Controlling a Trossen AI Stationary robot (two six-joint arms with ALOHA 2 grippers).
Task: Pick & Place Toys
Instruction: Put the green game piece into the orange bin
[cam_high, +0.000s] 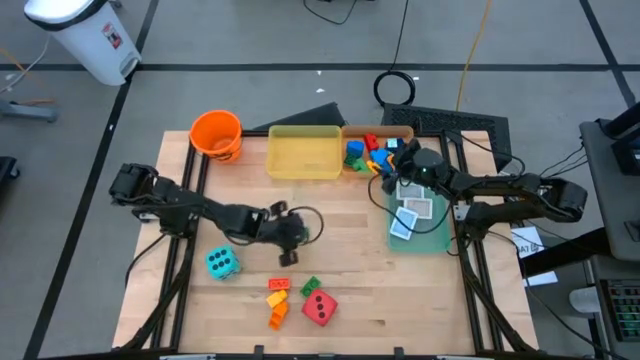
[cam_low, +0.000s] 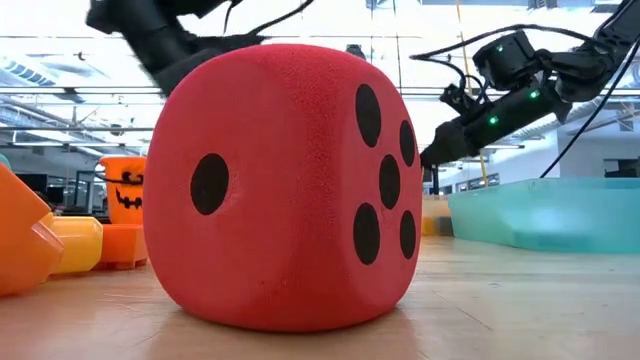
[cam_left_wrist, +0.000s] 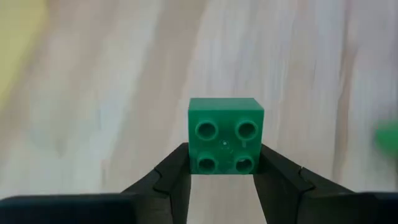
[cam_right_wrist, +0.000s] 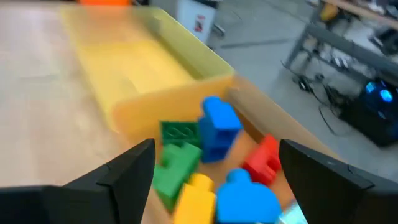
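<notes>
Green brick (cam_left_wrist: 225, 135) clamped in left gripper (cam_left_wrist: 224, 171).

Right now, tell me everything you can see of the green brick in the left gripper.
The green brick is a small square block of glossy plastic with four round studs on the face turned toward the wrist camera. The left gripper is shut on it, one dark finger pressing each side of its lower half. It sits level between them, with the wooden table behind it. From above, the arm hides the brick.

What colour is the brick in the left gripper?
Green; the brick shows best in the left wrist view, between the left gripper fingers.
</notes>
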